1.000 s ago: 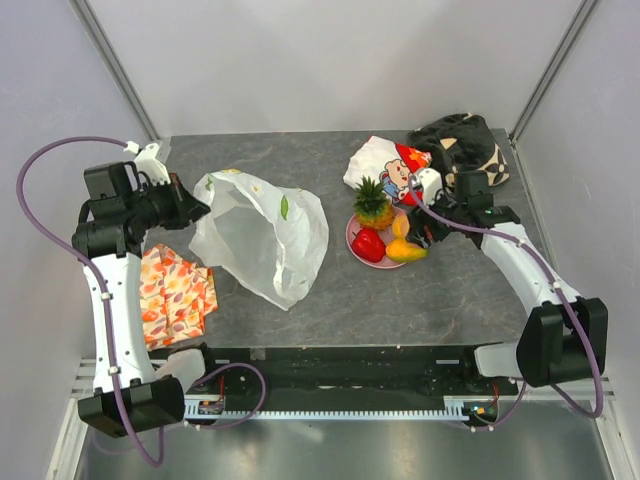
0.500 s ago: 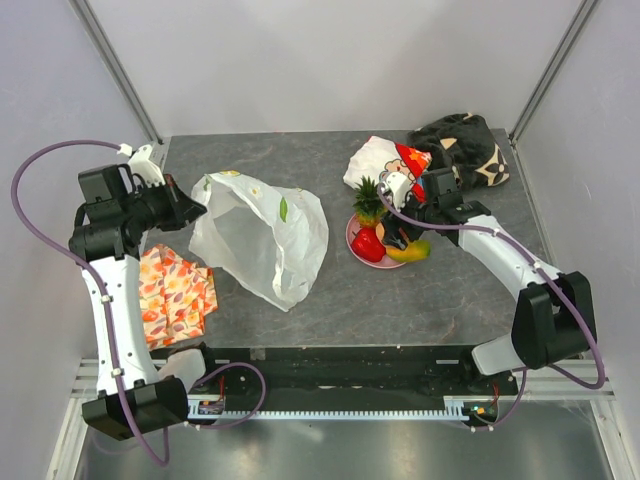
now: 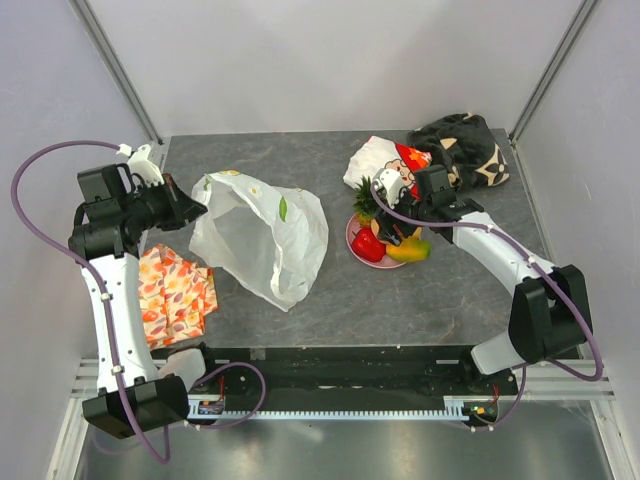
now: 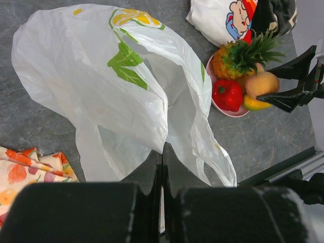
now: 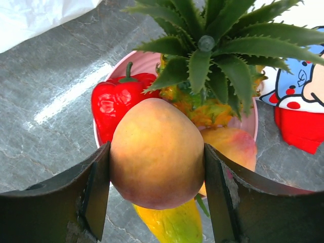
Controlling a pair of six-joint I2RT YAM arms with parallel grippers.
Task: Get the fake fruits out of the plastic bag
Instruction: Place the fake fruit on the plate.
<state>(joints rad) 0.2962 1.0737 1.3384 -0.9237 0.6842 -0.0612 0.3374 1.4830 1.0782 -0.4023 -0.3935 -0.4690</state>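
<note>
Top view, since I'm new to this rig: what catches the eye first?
The crinkly white plastic bag sprawls left of centre, its edge pinched in the shut left hand. To its right a pink plate holds toy fruits, a pineapple and a red pepper, and there the right hand grips a peach.

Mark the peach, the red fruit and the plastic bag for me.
peach (image 5: pixel 157 152), right wrist view, middle of its front face.
red fruit (image 5: pixel 114 106), right wrist view, its shiny left side.
plastic bag (image 3: pixel 262 238), top external view, middle of the white film.
</note>
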